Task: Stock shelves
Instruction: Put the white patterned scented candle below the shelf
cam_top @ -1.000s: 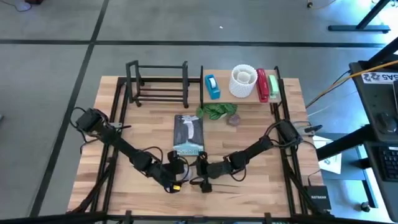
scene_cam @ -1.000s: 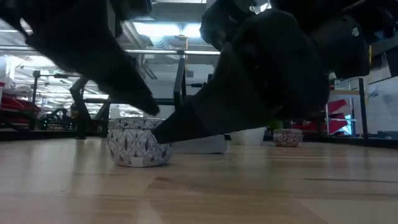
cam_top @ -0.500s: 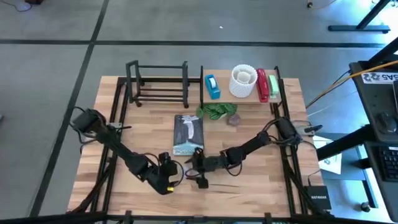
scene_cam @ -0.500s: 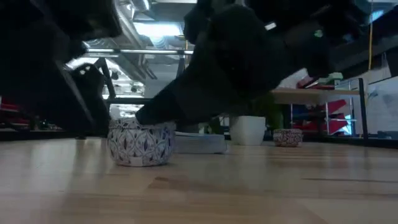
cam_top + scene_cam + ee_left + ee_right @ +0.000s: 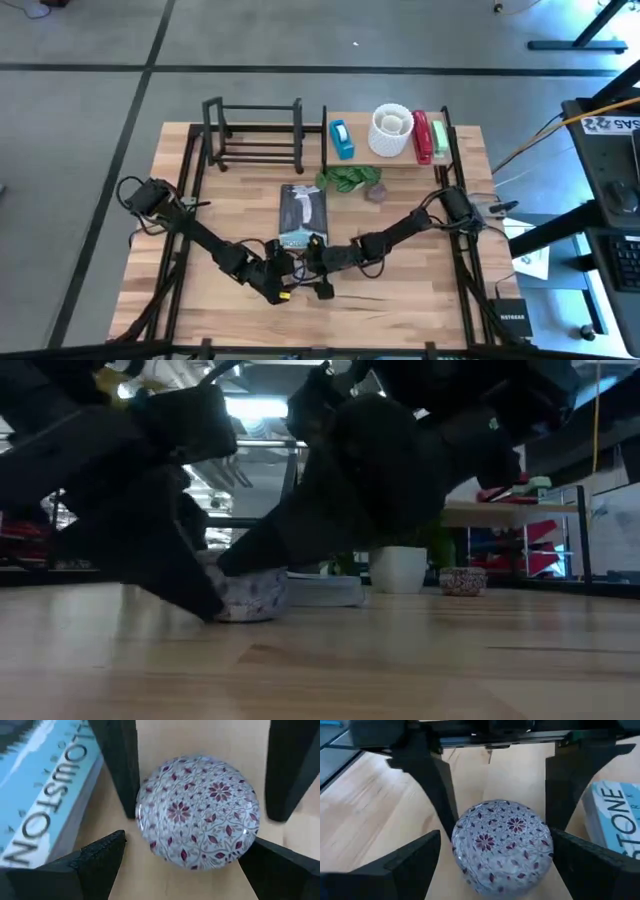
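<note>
High view: we see both arms meeting at the near-centre of the desk. Left claw and right claw sit nose to nose just below the book; whatever lies between them is hidden here. The black rack stands at the far left, no items visible in it. The wood shelf board at far right carries a blue tape dispenser, a white pot and a red stapler. A green plant and a small bowl sit on the desk just in front of the board.

Low view: dark arm bodies mostly cover the patterned tin, which rests on the desk.

Left wrist view: left claw is wide, 2 fingers either side of the tin, not clearly touching. Book edge just beside.

Right wrist view: right claw is wide too, straddling the tin from the opposite side.
</note>
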Tool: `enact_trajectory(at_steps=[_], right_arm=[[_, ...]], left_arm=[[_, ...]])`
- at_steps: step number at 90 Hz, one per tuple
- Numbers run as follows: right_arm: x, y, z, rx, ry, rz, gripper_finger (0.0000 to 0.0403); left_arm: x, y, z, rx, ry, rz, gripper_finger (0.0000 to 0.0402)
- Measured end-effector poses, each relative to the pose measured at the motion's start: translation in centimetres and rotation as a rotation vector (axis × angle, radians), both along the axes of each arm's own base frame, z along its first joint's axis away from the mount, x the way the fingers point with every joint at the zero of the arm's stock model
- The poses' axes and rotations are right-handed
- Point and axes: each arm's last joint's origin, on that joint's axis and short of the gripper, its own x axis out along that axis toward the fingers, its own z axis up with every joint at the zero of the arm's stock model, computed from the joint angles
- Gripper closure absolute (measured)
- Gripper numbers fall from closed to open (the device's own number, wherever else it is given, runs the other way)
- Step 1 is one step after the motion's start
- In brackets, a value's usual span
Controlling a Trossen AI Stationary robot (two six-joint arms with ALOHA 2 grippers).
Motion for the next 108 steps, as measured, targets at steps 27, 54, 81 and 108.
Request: enact_trajectory(at_steps=[27, 54, 81, 108], right_arm=[[1.0, 0.4, -0.7, 0.011, 0.01, 0.009, 0.009], [1.0, 0.5, -0.6, 0.029, 0.011, -0.012, 0.0135], [-0.5, 0.9, 2.0, -0.02, 0.114, -0.08, 0.0135], [-8.4, 4.7, 8.4, -0.135, 0.274, -0.102, 0.0135]], left_arm=[[-0.2, -0.5, 0.0, -0.011, -0.001, -0.037, 0.005], [-2.0, -1.6, -0.4, -0.004, 0.085, -0.019, 0.0051], [-3.5, -2.2, -0.5, 0.029, 0.108, 0.064, 0.0051], [-3.7, -2.2, -0.6, 0.047, 0.094, 0.078, 0.0051]])
